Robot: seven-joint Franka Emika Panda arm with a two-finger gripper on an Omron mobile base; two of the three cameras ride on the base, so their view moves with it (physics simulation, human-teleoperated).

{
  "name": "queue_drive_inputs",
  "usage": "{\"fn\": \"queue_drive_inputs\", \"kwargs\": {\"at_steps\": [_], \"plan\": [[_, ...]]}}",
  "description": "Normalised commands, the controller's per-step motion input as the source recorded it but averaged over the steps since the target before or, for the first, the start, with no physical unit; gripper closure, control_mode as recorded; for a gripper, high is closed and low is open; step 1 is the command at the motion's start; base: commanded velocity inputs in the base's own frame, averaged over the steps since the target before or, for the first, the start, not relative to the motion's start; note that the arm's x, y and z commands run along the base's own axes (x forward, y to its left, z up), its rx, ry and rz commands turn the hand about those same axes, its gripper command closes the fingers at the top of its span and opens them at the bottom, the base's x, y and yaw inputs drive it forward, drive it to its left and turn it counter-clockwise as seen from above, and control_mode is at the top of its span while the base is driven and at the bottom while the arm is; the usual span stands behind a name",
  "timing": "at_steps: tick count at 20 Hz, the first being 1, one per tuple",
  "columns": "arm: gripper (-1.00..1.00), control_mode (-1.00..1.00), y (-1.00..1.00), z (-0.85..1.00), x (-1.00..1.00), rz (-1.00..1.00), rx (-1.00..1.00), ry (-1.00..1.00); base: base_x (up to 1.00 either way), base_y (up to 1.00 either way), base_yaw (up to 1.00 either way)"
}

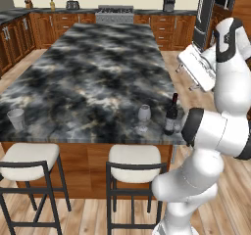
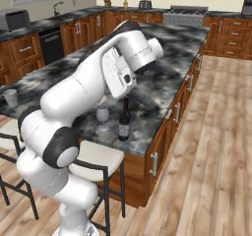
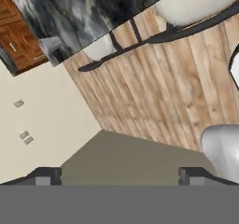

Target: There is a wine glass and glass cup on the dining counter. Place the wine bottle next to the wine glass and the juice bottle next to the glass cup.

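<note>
My fingers (image 3: 46, 175) spread wide, empty, well above the wine bottle (image 1: 171, 114) standing just beside the wine glass (image 1: 143, 114) on dining counter (image 1: 88, 67).

Glossy marbled stone dining counter (image 1: 88, 72); dark glass wine bottle (image 1: 171, 114).

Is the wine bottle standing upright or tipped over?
Upright: the wine bottle stands on its base on the dining counter, neck up, beside the wine glass.
</note>
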Motion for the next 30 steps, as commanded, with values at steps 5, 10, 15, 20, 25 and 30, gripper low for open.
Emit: {"fn": "queue_drive_inputs", "kwargs": {"at_steps": [5,10,15,20,25,30], "plan": [[-1.00,-1.00,0.70,0.38,-0.98,0.13,-0.44,-0.35,0.00,0.00,0.00],[-1.00,-1.00,0.73,-0.48,-0.68,0.13,-0.39,-0.04,0.00,0.00,0.00],[-1.00,-1.00,0.09,-0.25,-0.06,0.10,-0.24,-0.05,0.00,0.00,0.00],[-1.00,-1.00,0.02,-0.05,-0.01,0.06,-0.10,-0.01,0.00,0.00,0.00],[-1.00,1.00,0.17,-0.03,-0.06,0.01,-0.01,0.01,-0.20,0.21,0.06],[-1.00,1.00,0.00,0.00,0.00,0.00,0.00,0.00,-0.60,0.67,0.33]]}}
